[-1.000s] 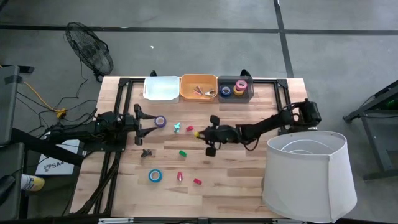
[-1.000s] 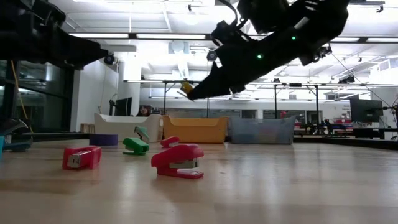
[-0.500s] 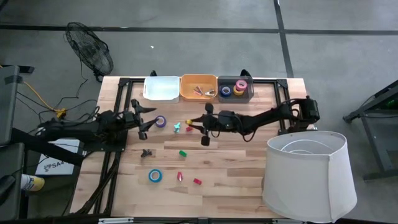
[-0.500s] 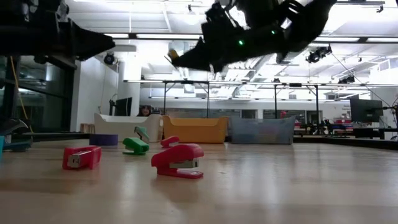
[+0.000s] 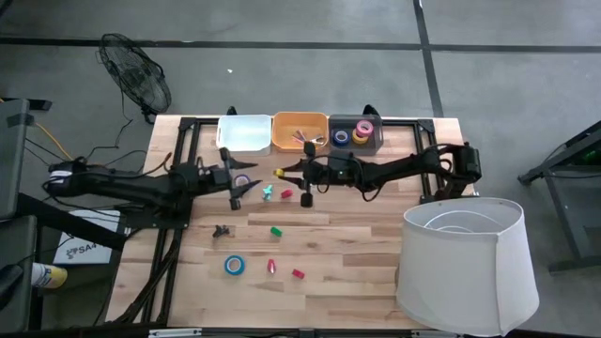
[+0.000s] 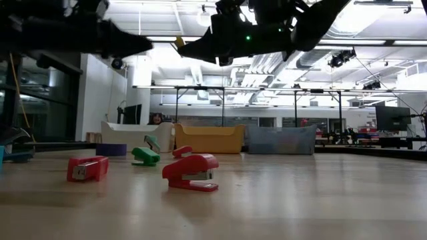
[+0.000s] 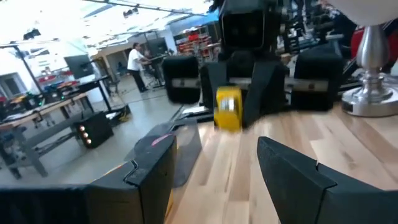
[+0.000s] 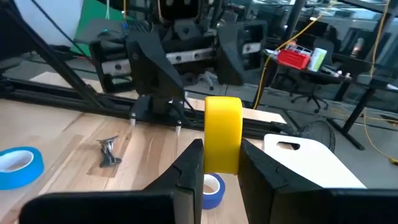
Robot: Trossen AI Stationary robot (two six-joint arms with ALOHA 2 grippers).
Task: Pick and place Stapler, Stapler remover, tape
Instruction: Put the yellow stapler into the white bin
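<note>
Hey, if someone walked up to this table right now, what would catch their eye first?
Probably the right gripper, raised above the middle of the wooden table and shut on a yellow stapler. The left gripper faces it, open, beside a purple roll of tape. Then the row of three bins at the far edge: white, orange and grey.

Pretty bright and even overall, lit by ceiling strip lights overhead. Low view puts both arms in dark silhouette. Left wrist view's blurry; table shadows stay soft.
</note>
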